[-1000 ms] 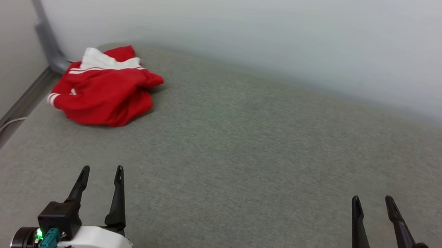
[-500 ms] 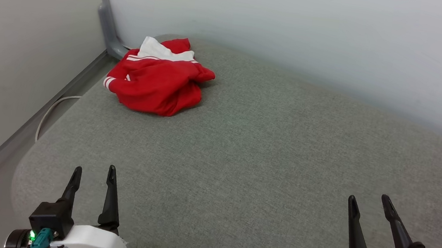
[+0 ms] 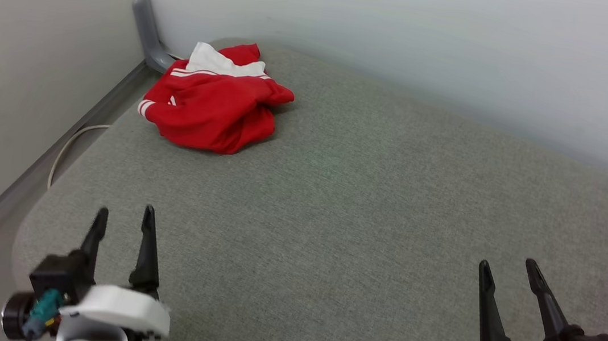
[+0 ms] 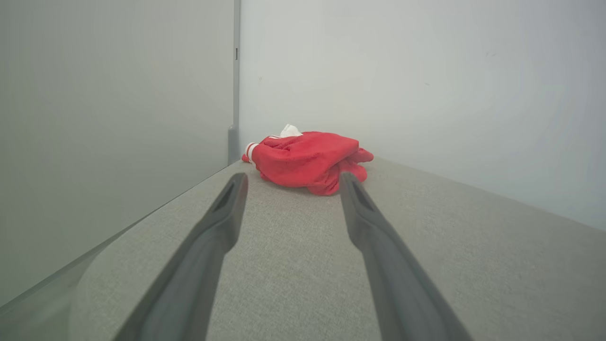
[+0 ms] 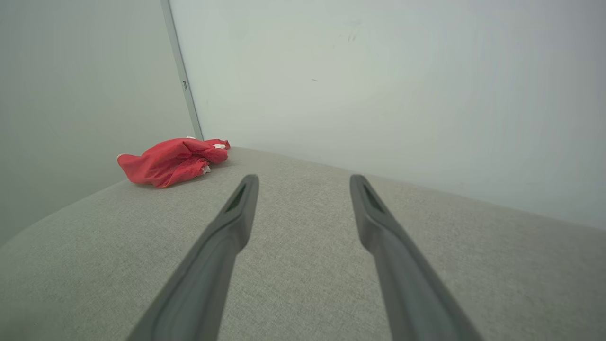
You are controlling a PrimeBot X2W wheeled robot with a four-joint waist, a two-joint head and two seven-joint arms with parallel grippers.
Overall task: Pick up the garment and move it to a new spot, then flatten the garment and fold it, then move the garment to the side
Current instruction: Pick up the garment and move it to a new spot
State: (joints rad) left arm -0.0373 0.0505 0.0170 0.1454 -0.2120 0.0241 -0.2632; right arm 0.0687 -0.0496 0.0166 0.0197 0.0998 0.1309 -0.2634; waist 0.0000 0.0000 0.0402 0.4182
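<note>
Sitting bunched in far corner, garment [image 3: 213, 111]: front likely buried in folds; left gripper [image 3: 125, 210] and right gripper [image 3: 508, 263] spread, empty.

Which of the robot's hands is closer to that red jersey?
Left. The left hand points toward the jersey, well short of it; the right hand is farther, off to its right.

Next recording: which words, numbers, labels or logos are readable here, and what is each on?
No readable text.
The garment: crumpled, red cloth with white stripes and a white patch; no lettering faces the cameras.
A small white mark on the garment: too small to read.
A dark mark on the grey corner post: too small to tell if it is a label.
</note>
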